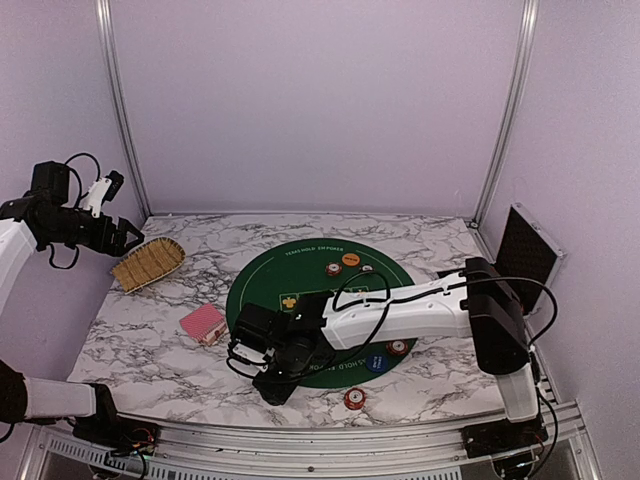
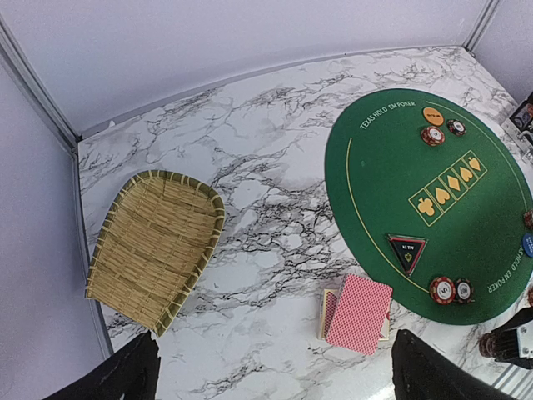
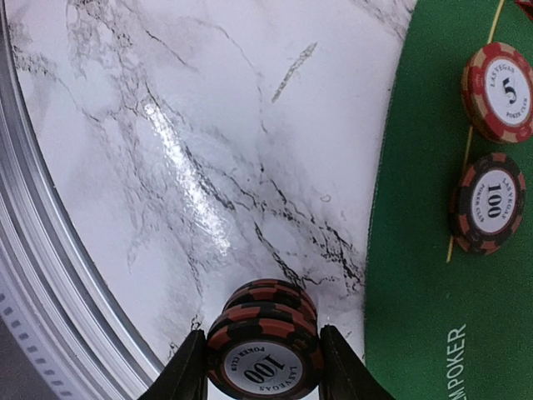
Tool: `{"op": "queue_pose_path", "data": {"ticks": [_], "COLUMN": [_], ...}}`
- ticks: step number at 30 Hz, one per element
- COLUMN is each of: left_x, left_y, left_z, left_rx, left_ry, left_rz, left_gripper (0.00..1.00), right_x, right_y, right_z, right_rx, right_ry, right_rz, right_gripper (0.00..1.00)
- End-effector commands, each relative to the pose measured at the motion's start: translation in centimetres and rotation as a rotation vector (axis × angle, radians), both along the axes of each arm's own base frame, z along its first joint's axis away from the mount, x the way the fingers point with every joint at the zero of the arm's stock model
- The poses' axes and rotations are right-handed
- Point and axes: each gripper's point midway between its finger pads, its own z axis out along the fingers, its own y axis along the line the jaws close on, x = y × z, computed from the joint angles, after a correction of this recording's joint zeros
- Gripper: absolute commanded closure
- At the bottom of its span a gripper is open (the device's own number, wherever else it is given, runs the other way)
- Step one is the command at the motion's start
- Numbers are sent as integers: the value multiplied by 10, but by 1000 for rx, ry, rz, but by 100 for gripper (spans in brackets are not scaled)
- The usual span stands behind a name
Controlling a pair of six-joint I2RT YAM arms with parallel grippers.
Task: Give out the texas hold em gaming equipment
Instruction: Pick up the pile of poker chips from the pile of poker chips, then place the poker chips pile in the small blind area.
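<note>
My right gripper [image 3: 265, 368] is shut on a small stack of black-and-orange 100 poker chips [image 3: 265, 346], held over the marble just off the green mat's [image 3: 433, 275] edge. A red 5 chip [image 3: 500, 92] and a dark 100 chip [image 3: 489, 202] lie on the mat nearby. From above, the right gripper [image 1: 272, 388] reaches low near the table's front. My left gripper [image 1: 122, 236] stands open, high at the far left above the basket. Pink-backed cards [image 2: 358, 314] lie on the marble; the triangular marker [image 2: 407, 252] and two chips [image 2: 450, 289] sit on the mat.
A tan woven basket [image 2: 154, 246] lies at the left rear. More chips [image 1: 342, 264] sit at the mat's far side, a blue button [image 1: 375, 362] near its front, one red chip [image 1: 354, 398] on the marble. A black case [image 1: 527, 250] stands at the right edge.
</note>
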Motion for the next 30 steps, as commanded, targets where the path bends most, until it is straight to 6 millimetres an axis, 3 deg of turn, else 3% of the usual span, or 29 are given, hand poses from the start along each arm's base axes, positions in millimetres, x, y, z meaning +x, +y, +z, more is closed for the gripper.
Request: {"op": "queue_pose_path", "data": {"ticks": [1,5,8,18,23,30], "left_x": [-7,-7,-7,-8,-8,-12], "left_y": [1,1,1,1,0,-1], "left_z": [3,3,2,-13,-21,-25], "left_rx": [7,12,7,11,13,24], "left_ry": [4,-1,7,58,88,107], "left_rz": [4,0,-1,-10,-23,-50], "left_gripper": [1,1,1,1,1,1], "right_x": [3,10,24,76,84,85], "right_y": [8,-4,-25,-120,-137,-140], "right_z": [43,49,47,22,8,-7], "right_rx": [80,75,55,-18,-37,-48], "right_ry": [-25,-41,-41,-51,-45,-31], "right_rz": [-22,-55,-113,-342,-381,-384], "right_gripper": [95,95,95,95,95,94]}}
